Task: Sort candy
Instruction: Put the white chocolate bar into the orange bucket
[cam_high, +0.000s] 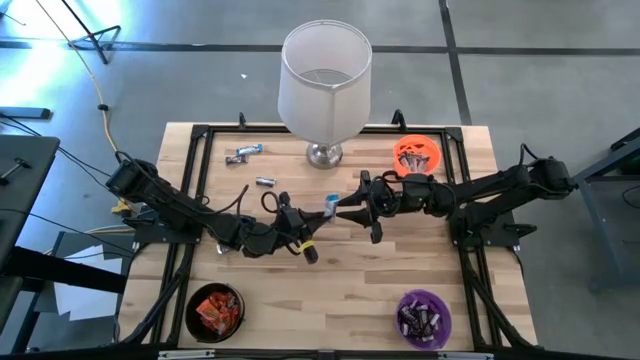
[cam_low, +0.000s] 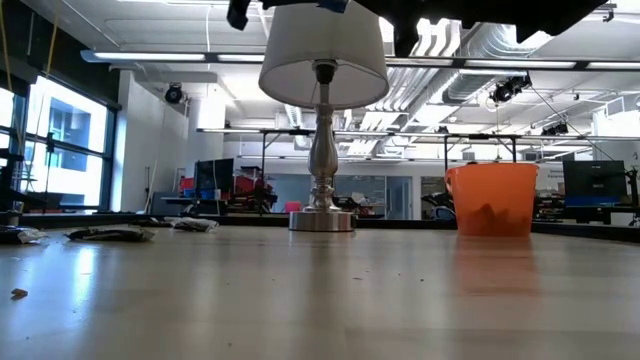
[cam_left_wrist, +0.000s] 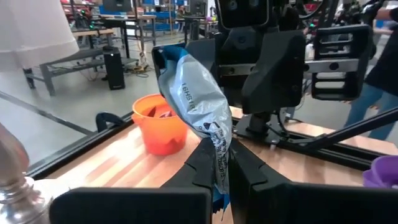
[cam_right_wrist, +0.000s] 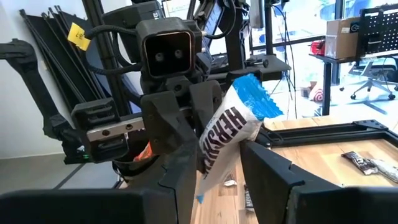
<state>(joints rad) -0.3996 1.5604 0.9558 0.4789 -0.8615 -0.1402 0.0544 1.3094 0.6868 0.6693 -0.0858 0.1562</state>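
The left gripper (cam_high: 322, 212), near table centre, is clenched on 1 end of a silvery blue-white candy (cam_left_wrist: 194, 99), held aloft. The right gripper (cam_high: 352, 210), at its 3 o'clock, stands released, fingers (cam_right_wrist: 180, 158) on either side of the free end. The bar looks light, its wrapper crinkly and slippery; the stiff middle seems the surer hold.
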